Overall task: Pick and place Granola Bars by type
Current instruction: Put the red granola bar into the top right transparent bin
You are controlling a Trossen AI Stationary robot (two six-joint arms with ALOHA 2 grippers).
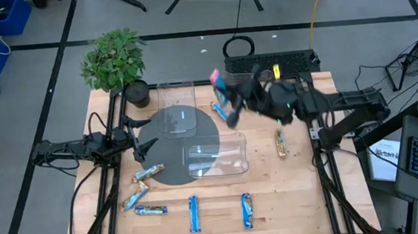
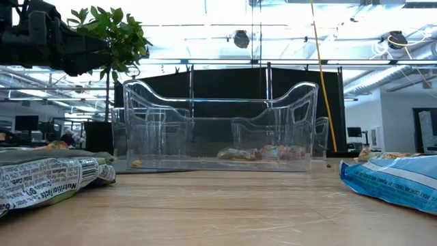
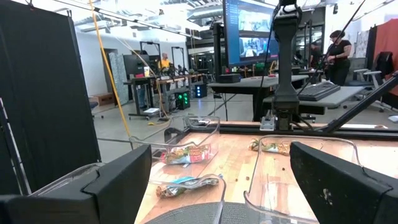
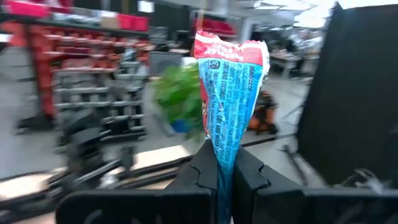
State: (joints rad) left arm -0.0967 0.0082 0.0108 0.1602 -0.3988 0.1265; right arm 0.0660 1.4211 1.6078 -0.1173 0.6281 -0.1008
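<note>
Two clear bins sit on the dark round mat [image 1: 178, 145], one [image 1: 177, 104] at its far edge, the other [image 1: 218, 155] at its near-right edge; the right gripper [image 1: 226, 101] hangs just right of the far bin, fingers clamped on a red-and-blue granola bar [image 4: 229, 99] standing upright between them. Left gripper [image 1: 145, 147] waits at the mat's left edge, fingers spread apart; loose bars lie around the mat, several near its left-front edge [image 1: 148, 173], two in front [image 1: 193, 212], one well to the right [image 1: 280, 143].
</note>
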